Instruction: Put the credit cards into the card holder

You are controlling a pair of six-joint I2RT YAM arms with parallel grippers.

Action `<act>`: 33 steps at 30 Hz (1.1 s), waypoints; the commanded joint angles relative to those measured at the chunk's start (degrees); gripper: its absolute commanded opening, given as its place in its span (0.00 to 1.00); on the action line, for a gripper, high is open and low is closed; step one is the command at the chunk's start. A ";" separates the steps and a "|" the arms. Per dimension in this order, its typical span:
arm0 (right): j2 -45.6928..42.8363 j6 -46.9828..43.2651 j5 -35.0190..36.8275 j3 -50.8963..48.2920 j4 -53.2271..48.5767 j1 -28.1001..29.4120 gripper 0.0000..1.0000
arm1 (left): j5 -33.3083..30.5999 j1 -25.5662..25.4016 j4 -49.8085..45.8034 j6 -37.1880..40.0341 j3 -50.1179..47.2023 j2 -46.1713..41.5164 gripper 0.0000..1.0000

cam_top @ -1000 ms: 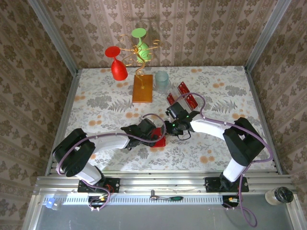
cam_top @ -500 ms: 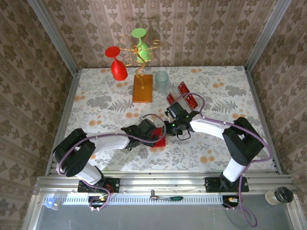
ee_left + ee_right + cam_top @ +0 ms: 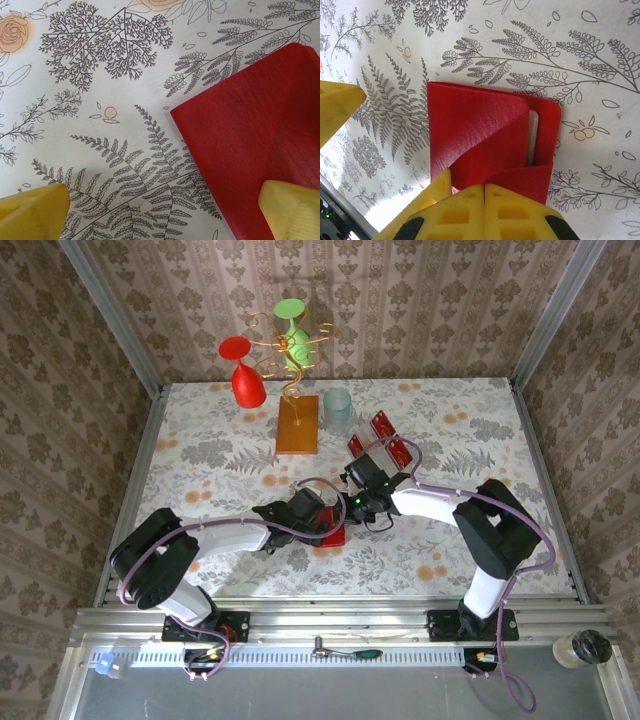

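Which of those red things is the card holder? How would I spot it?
Find the flowered table; near its middle lies the card holder. It's a flat, folded red case, larger than the small red cards farther back.

Lab booth (wallpaper walls (image 3: 420, 310), aluminium frame (image 3: 340, 625))

You see a pale cup (image 3: 338, 410) just right of the wire stand (image 3: 297, 426), which carries a red glass (image 3: 243, 378) and a green glass (image 3: 294, 332).

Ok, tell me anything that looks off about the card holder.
The card holder lies partly open: its top flap is bowed up and skewed, and a pale sliver of the inside shows along its right edge.
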 commanded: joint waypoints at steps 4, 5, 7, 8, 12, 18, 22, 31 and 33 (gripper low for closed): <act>2.27 1.06 -1.66 0.25 1.65 0.69 0.00 | 0.90 -0.96 -1.42 -0.48 -1.99 2.31 1.00; 2.53 1.09 -1.70 -0.03 1.82 0.76 0.00 | 0.83 -0.95 -1.42 -0.52 -1.99 2.37 1.00; 2.96 1.30 -1.53 -0.57 1.99 0.87 0.00 | 0.91 -1.04 -1.42 -0.52 -1.90 2.47 1.00; 3.19 1.39 -1.62 -0.81 2.18 0.95 0.00 | 0.87 -1.05 -1.41 -0.62 -1.90 2.41 1.00; 3.56 1.87 -1.32 -2.63 2.79 1.17 0.00 | 0.82 -1.20 -1.42 -0.59 -1.90 2.45 1.00; 3.25 2.40 -0.84 -6.59 4.35 1.66 0.00 | 0.82 -1.14 -1.42 -0.57 -1.83 2.64 1.00; 2.05 2.93 -0.36 -9.29 6.13 1.61 0.00 | 0.90 -1.13 -1.40 -0.67 -1.73 2.67 1.00; -1.19 2.32 -1.31 -4.70 6.33 0.70 0.00 | 0.95 -1.25 -1.45 -0.72 -1.68 2.96 1.00; -1.96 1.91 -1.05 -3.27 5.47 0.28 0.00 | 0.88 -1.32 -1.42 -0.78 -1.64 2.99 1.00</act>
